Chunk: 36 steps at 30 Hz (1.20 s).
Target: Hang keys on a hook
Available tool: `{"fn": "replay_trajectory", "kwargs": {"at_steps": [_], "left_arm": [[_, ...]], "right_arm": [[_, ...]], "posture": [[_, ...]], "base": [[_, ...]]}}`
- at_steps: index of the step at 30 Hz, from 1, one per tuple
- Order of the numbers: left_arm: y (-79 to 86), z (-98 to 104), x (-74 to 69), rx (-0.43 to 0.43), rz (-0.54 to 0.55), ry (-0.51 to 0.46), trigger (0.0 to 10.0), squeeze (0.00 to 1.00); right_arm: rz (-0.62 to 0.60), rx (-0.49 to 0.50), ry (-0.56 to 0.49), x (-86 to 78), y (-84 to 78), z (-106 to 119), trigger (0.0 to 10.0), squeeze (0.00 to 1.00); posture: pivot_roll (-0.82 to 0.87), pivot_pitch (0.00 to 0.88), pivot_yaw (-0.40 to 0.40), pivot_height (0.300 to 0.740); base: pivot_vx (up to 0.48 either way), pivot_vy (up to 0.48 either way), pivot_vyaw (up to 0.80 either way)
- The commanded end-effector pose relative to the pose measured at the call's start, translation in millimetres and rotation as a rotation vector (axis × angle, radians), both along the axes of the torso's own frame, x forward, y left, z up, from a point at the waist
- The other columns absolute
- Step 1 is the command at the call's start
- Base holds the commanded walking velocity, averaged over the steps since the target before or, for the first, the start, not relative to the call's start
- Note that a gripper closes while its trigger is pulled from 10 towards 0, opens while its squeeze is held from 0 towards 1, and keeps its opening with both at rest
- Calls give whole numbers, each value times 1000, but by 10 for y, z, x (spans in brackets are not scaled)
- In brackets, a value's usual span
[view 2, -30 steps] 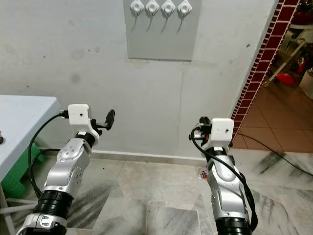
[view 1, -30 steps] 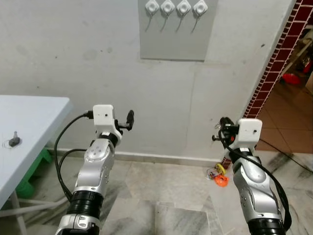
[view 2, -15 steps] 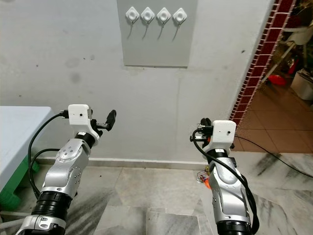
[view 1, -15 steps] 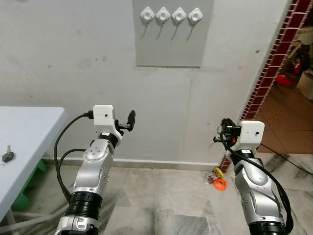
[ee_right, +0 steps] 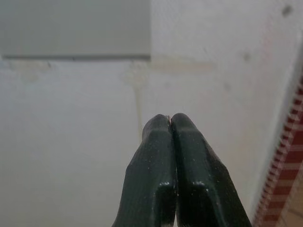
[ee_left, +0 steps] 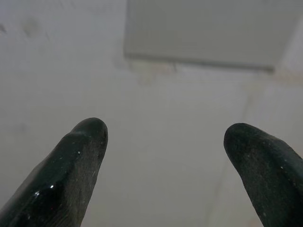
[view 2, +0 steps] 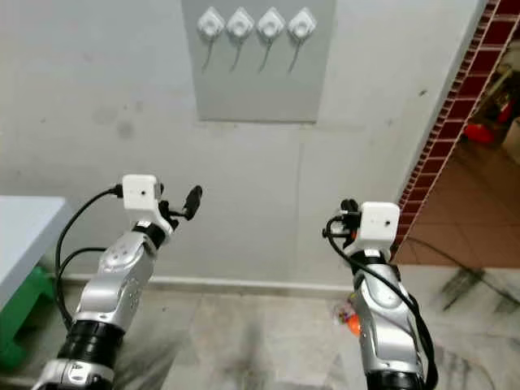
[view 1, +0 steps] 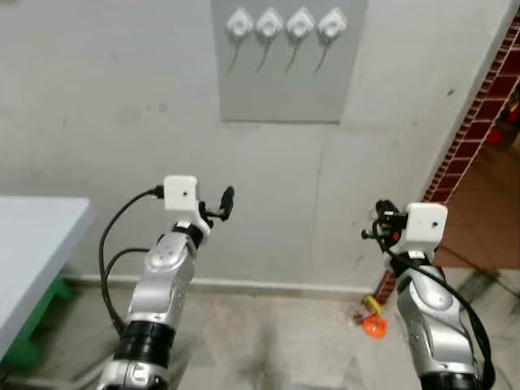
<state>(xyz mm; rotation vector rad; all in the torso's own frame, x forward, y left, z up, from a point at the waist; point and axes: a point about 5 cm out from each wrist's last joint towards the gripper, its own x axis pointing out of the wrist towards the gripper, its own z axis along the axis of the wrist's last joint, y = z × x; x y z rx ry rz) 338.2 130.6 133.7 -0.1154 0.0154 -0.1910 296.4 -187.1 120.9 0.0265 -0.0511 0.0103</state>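
Hooks point(view 1: 284, 24), 4 in a row, sit high above the spread-fingered left gripper point(ee_left: 163, 156) and pressed-closed right gripper point(ee_right: 171, 124).

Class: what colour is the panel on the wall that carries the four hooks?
Grey, slightly darker than the wall; the panel shows best in the left eye view.

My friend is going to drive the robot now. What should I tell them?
Left gripper: open, holding nothing, raised toward the wall.
Right gripper: fingers pressed shut; a tiny pale sliver shows at the tips, too small to identify.
Four white diamond-shaped hooks sit in a row on the grey wall panel, above both grippers, all bare.
White table is at the robot's left.
Done: robot faces the hooks.
Left: nothing hangs yet; confirm the keys, then hang them.
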Motion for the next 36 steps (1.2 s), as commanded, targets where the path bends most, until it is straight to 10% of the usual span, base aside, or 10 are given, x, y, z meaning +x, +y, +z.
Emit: {"fn": "replay_trajectory", "kwargs": {"at_steps": [1,15,36], "left_arm": [[143,-15,-3,6,42,13,10000,0],[128,-14,-7,13,44,20,10000,0],[1,54,-31,42,-1,-26,10000,0]], "right_arm": [[27,15,-16,25,103,49,10000,0],[26,20,-14,16,106,52,10000,0],[62,11,-10,-2,114,69,10000,0]], "posture": [[26,0,31,740],[24,0,34,740],[22,0,30,740]], "base": [[442,0,0],[431,0,0],[0,0,0]]}}
